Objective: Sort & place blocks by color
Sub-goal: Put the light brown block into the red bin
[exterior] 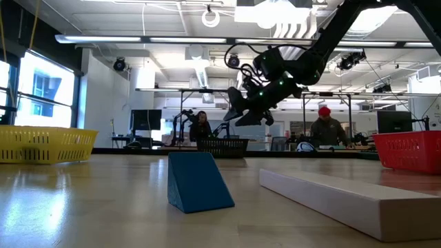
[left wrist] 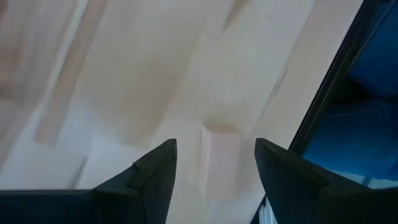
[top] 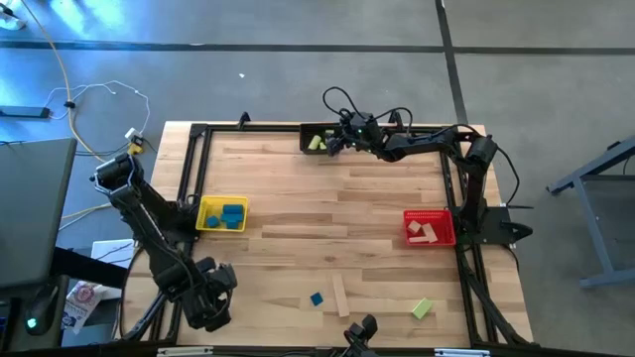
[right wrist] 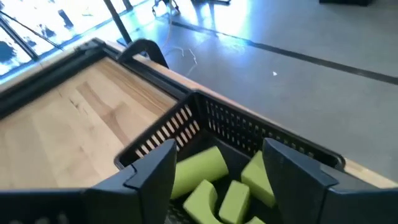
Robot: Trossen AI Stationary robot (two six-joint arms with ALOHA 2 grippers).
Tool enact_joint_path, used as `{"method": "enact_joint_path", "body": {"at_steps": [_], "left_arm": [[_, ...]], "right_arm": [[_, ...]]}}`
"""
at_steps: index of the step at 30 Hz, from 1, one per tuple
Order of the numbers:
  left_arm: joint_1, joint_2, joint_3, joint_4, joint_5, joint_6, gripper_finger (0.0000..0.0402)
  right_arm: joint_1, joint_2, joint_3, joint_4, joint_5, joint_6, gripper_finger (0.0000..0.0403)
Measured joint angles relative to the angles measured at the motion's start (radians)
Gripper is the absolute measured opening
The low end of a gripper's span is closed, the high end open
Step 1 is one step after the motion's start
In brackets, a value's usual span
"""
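While stretched out over the black bin (top: pixel 319 140) at about twelve o'clock on the table (top: pixel 327 218), hovered the right gripper (top: pixel 337 141) above that bin's rim, fingers spread wide, nothing between them. Seen through the right wrist view: several lime green blocks (right wrist: pixel 214 180) heaped inside the black bin (right wrist: pixel 249 137), directly under the parted fingers (right wrist: pixel 155 171). In the low view, hung the same gripper (exterior: pixel 249 109) well above the tabletop, over the distant black bin (exterior: pixel 224 146). Sat low at about seven o'clock, near the table's front left corner, the left gripper (top: pixel 210 302), likewise spread, gripping nothing; framed between its fingers (left wrist: pixel 155 171) in the left wrist view, a plain wood block (left wrist: pixel 219 158) lying on the table, apart from both fingertips. Held blue blocks (top: pixel 232 213), the yellow bin (top: pixel 210 226) at about nine o'clock; held plain wood blocks (top: pixel 425 233), the red bin (top: pixel 444 238) at about three o'clock. Loose near six o'clock: a blue block (top: pixel 317 298), a long plain wood bar (top: pixel 340 295) just beside it, and a lime green block (top: pixel 422 308) toward five o'clock. Beyond the table in the low view, two people (exterior: pixel 328 127) at workbenches.
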Motion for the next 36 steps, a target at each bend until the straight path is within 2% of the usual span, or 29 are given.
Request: {"method": "enact_joint_path", "body": {"at_steps": [5,18,36], "left_arm": [[-0.041,0.031,0.0,0.016,0.028,-0.059,0.0204],[-0.11,0.12,0.0,0.098,0.039,-0.076,0.0204],[-0.111,0.294,0.001,0.141,0.141,-0.078,0.0204]], "right_arm": [[0.0,0.0,0.0,0.045,-0.01,0.0,0.0227],[0.0,-0.001,0.0,0.057,-0.012,-0.005,0.0227],[0.0,-0.002,0.0,0.057,-0.02,0.001,0.0227]]}}
